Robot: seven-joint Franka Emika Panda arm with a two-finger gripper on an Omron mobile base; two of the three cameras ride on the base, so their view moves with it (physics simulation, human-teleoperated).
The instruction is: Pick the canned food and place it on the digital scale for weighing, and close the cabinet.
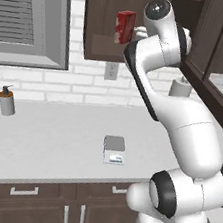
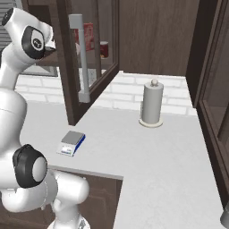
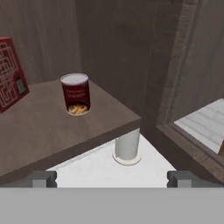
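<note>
The canned food (image 3: 75, 94), a small dark red can with a pale top, stands upright on the cabinet shelf (image 3: 39, 127), ahead of my gripper (image 3: 111, 179) and a little left. The gripper is open, its fingertips (image 3: 43, 178) wide apart, nothing between them, still short of the shelf edge. The same can (image 2: 103, 49) shows deep inside the open cabinet (image 2: 152, 31). The cabinet door (image 2: 67, 67) with its long bar handle (image 2: 82, 58) is swung out over the counter. The digital scale (image 1: 114, 149) lies flat on the counter with nothing on it.
A taller red box (image 3: 11, 74) stands left of the can on the same shelf. A paper towel holder (image 2: 152, 103) stands on the counter under the cabinet. A soap dispenser (image 1: 6, 100) sits far left by the sink. A second cabinet at the right is closed.
</note>
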